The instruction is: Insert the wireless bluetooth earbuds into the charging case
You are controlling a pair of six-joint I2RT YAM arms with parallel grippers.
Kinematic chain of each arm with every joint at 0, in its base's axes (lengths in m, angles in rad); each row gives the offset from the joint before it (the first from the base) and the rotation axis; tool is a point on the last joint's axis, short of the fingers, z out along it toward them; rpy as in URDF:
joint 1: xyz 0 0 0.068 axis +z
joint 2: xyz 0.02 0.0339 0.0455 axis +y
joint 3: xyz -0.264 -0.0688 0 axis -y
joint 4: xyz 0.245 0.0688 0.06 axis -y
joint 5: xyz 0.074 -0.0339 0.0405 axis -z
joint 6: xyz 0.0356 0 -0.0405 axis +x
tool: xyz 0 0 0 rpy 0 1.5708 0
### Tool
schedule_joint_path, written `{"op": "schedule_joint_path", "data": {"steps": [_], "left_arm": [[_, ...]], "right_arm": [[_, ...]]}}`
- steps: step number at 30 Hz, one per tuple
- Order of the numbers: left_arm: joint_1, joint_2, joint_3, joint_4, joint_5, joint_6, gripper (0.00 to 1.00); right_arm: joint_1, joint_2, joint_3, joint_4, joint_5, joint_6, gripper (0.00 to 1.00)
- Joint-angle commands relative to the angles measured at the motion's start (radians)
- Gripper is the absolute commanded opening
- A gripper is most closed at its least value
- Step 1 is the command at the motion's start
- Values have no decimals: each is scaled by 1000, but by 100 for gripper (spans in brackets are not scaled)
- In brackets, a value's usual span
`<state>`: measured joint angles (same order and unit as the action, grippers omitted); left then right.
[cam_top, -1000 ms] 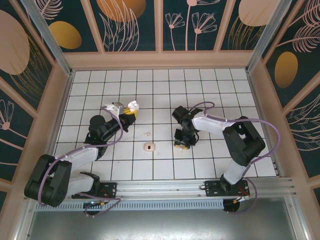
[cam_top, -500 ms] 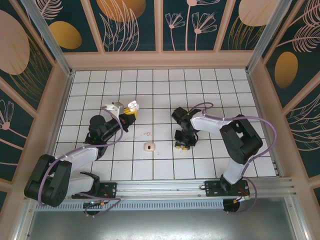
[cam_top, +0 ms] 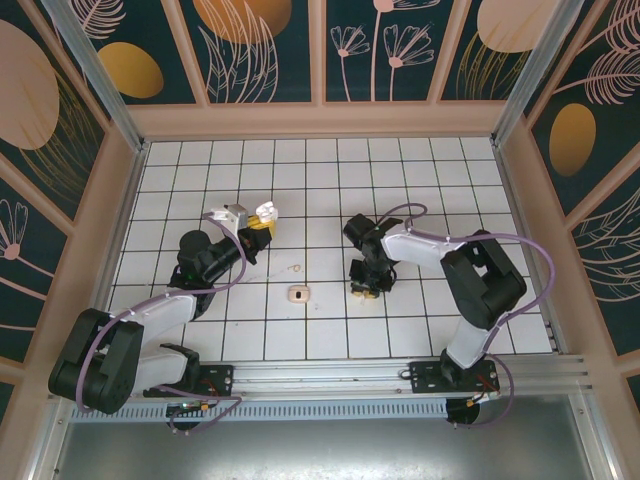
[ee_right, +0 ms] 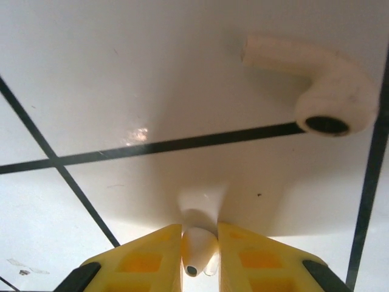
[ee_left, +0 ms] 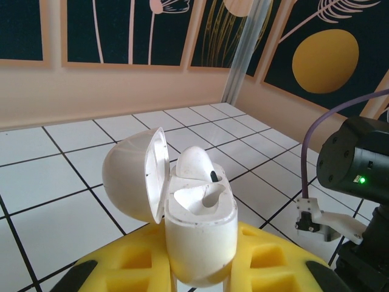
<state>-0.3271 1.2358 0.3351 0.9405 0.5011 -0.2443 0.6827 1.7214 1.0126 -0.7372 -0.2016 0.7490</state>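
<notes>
We see a white square-tiled floor (cam_top: 330, 170) ruled with a black grid. Around that floor, dark teal wall panels (cam_top: 260, 50) carry gold ovals and pale pink line-drawn plants, framed in peach-beige. On the floor lies a tiny pinkish-beige rounded-square plastic piece (cam_top: 299, 294). A glossy white egg-shaped plastic charging case (ee_left: 200, 231) rests in the left yellow padded fingers (ee_left: 267, 261). The right yellow fingers (ee_right: 261, 255) frame a white plastic earbud tip (ee_right: 197, 243) with a dark dot. An off-white earbud (ee_right: 316, 85) on the floor has a black opening.

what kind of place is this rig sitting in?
Probably a purpose-built robot test enclosure, not a real room: white grid-tiled floor, printed botanical wall panels around it, and an aluminium rail at the near edge.
</notes>
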Motion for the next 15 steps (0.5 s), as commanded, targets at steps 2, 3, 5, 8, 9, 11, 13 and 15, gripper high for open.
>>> {"op": "schedule_joint_path", "data": {"steps": [2, 3, 5, 8, 9, 11, 13, 15], "left_arm": [[1, 18, 12, 98, 59, -3, 11], [0, 27, 12, 116, 67, -6, 11], [-10, 48, 17, 143, 86, -7, 11], [-38, 81, 44, 161, 110, 19, 11], [-52, 93, 53, 160, 116, 41, 11], [-80, 108, 72, 162, 131, 89, 11], [-104, 127, 94, 159, 139, 128, 11], [-114, 152, 119, 150, 143, 144, 11]], "right_arm": [[15, -102, -8, 67, 88, -6, 19], [18, -122, -9, 88, 94, -9, 19], [24, -165, -9, 124, 116, -17, 19], [35, -231, 1, 178, 156, -47, 19], [43, -254, 9, 195, 177, -65, 19], [72, -296, 36, 217, 246, -106, 19], [94, -332, 58, 240, 299, -150, 19], [104, -363, 69, 268, 327, -185, 19]]}}
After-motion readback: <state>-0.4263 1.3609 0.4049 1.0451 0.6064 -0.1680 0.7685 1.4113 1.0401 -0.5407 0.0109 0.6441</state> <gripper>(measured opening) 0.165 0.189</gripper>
